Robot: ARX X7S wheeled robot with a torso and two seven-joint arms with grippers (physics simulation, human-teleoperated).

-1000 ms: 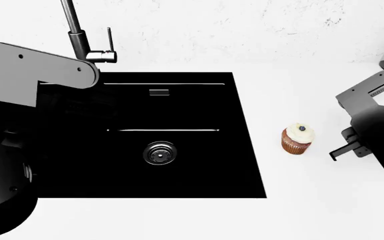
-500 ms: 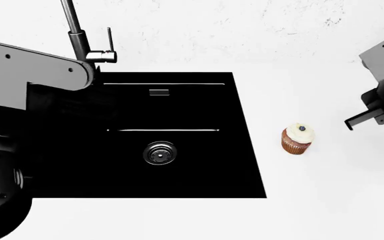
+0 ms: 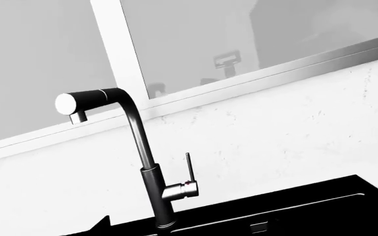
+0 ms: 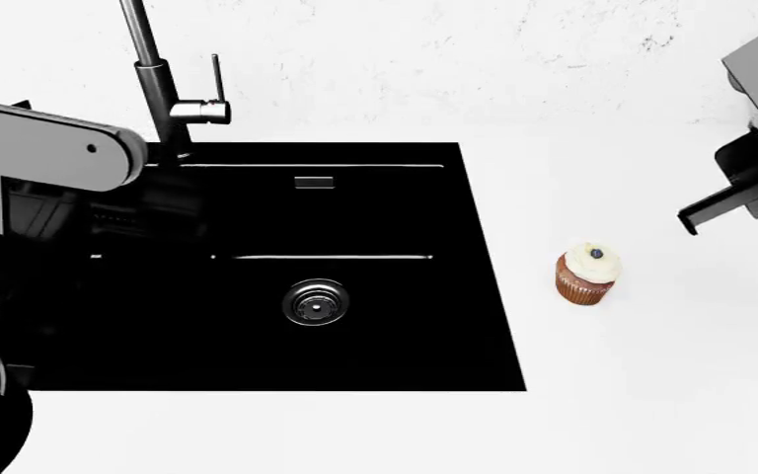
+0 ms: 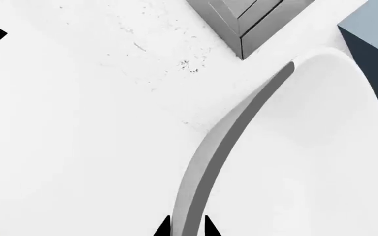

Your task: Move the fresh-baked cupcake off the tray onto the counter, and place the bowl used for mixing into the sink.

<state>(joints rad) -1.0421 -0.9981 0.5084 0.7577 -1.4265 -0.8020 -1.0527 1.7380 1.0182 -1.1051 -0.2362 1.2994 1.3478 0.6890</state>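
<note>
The cupcake stands upright on the white counter, to the right of the black sink. My right gripper is up and to the right of it, well apart from it. In the right wrist view the white bowl fills the right part of the frame, and my right gripper is shut on its grey rim, one black tip on each side. The bowl is outside the head view. The tray is out of view. My left arm hangs over the sink's left side, its gripper lost in the dark.
A tall grey faucet stands at the sink's back left, also seen as the faucet under a window. A grey box corner and a dark blue object sit beyond the bowl.
My right gripper has drawn away from the cupcake, up and to the right, to the bowl's rim. The left arm has slid left and slightly down. The cupcake has not moved.
</note>
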